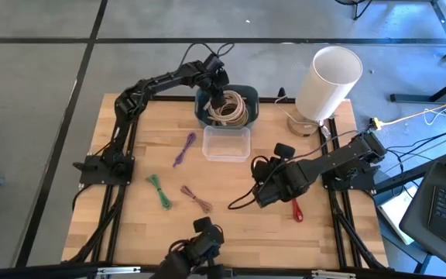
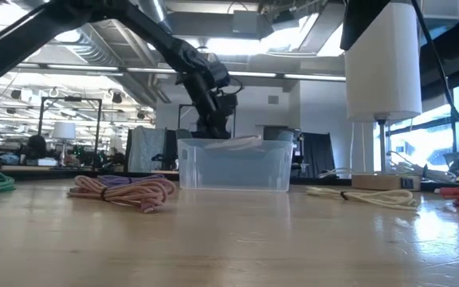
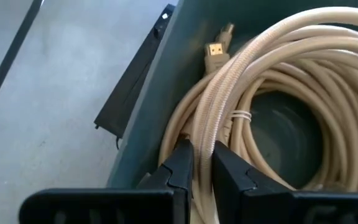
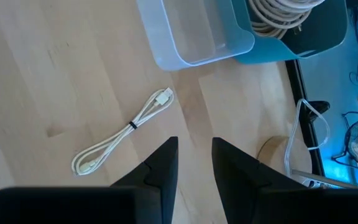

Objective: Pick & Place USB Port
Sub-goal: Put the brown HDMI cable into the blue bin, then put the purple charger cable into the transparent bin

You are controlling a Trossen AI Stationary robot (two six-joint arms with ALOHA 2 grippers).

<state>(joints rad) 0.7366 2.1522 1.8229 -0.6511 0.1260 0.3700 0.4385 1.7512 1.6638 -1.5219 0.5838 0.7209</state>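
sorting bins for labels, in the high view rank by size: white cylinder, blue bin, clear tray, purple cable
1. white cylinder, though it stands nearer the camera
2. blue bin and clear tray, about alike
3. purple cable

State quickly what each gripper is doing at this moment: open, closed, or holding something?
Left gripper: closed on the beige cable coil inside the blue bin.
Right gripper: open, holding nothing, above the table.
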